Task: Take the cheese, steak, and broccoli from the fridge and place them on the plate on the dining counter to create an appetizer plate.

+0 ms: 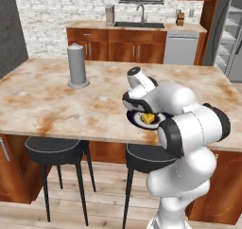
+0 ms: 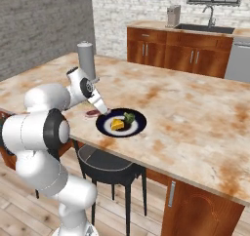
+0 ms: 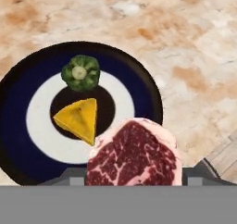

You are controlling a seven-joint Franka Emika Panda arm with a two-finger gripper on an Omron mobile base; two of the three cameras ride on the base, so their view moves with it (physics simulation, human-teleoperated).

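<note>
Red-marbled steak (image 3: 134,154) with a pale fatty rim sits clamped between the fingers of the hand (image 3: 134,179), held over the near rim of the plate (image 3: 18,102) on the dining counter (image 3: 194,42). Judged soft, limp and slick, it is best gripped edge-on across its flat. Cheese (image 3: 79,119) and broccoli (image 3: 81,72) already rest on the plate's centre

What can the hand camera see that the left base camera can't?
Hand view: the steak held in the gripper over the plate's near edge, and the broccoli beside the cheese.
Left base view: the grey canister, stools, sink and open fridge.
Both: the cheese on the plate, on the dining counter.
</note>
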